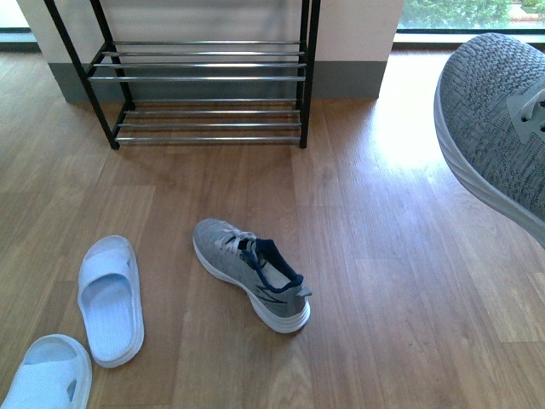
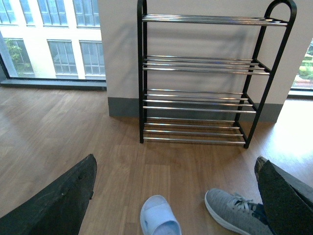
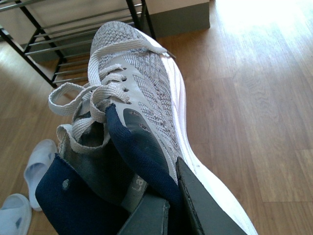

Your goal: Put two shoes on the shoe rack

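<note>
- Front view: the held sneaker [image 1: 494, 119] hangs in the air at the right edge, well apart from the shoe rack [image 1: 204, 77] at the back wall. The floor sneaker [image 1: 251, 273] lies with its toe angled toward the rack and its heel toward the robot. The two slides [image 1: 109, 298] lie left of it.
- Left wrist view: the left gripper [image 2: 175, 164] is spread wide and holds nothing. All the rack's tiers are bare.
- Right wrist view: the right gripper [image 3: 168, 205] clamps the heel collar of the held sneaker. Its long axis runs away from the jaws, toe toward the rack's lower corner. To do this well, I would level the sole, lead toe-first, and let go only once the sole spans several bars.
</note>
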Available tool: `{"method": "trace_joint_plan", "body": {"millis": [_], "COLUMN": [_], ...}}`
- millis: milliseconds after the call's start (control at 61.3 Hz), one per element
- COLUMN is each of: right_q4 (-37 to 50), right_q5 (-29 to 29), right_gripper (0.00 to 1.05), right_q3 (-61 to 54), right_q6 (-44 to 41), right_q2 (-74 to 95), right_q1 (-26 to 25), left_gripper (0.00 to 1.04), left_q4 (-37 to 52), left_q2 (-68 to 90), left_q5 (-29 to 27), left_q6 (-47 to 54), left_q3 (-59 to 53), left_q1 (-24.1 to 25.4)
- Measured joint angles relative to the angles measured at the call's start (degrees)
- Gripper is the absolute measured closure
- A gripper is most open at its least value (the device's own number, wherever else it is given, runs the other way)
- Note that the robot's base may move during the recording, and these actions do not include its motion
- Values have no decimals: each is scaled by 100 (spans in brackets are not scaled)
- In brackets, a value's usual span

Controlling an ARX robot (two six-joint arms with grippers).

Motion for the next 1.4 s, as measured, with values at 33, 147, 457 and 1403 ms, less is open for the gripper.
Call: {"method": "trace_joint_plan", "body": {"millis": [33, 147, 457, 1403], "right_q4": [0, 0, -2, -2], "right_q5": [11, 35, -15, -9], "right_gripper": [103, 103, 103, 103], "right_q3": [0, 0, 0, 0], "right_q6": [0, 0, 0, 0], "right_q2": [9, 9, 7, 7], "right_q1": [-4, -11, -11, -11], "left_gripper": [9, 9, 9, 9], "left_q4": [0, 0, 79, 487], "left_q2": [0, 0, 3926, 14373], "left_q5": [0, -2, -1873, -728], "left_q6": [0, 0, -1650, -4645], "left_q3": [0, 0, 848, 7318], "left_q1": [0, 0, -1292, -2656]}}
